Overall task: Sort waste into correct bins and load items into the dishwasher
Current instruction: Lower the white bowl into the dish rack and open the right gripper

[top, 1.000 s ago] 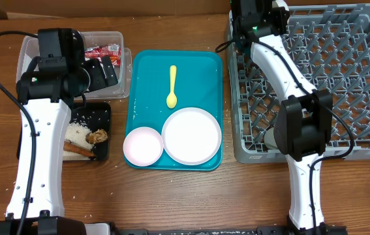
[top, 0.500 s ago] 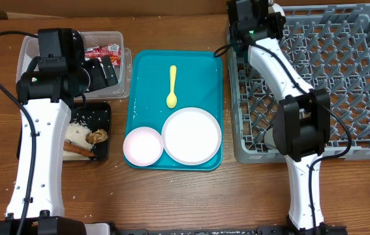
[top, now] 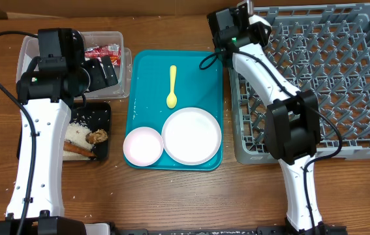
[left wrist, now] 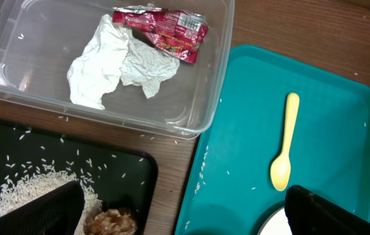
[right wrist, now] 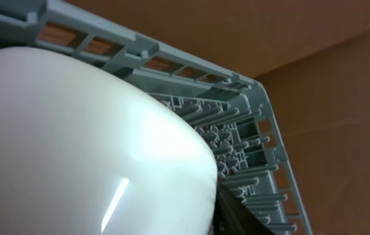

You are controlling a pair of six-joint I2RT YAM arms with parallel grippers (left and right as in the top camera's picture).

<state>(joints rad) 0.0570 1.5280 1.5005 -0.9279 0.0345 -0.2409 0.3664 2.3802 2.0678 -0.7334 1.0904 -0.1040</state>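
My left gripper is open and empty, hovering over the gap between the black tray and the teal tray; its fingers frame the wrist view. The black tray holds rice, a brown lump and an orange-brown stick. A yellow spoon, a large white plate and a small bowl lie on the teal tray. My right gripper is at the grey rack's far left corner, opening at a white bowl, with one finger beside it.
The clear tub at the back left holds a red wrapper and crumpled tissue. Loose rice grains dot the teal tray. A pale object sits in the rack under my right elbow.
My right gripper has swung left with the bowl, from over the rack's corner to its left edge near the teal tray. The left arm has not moved.
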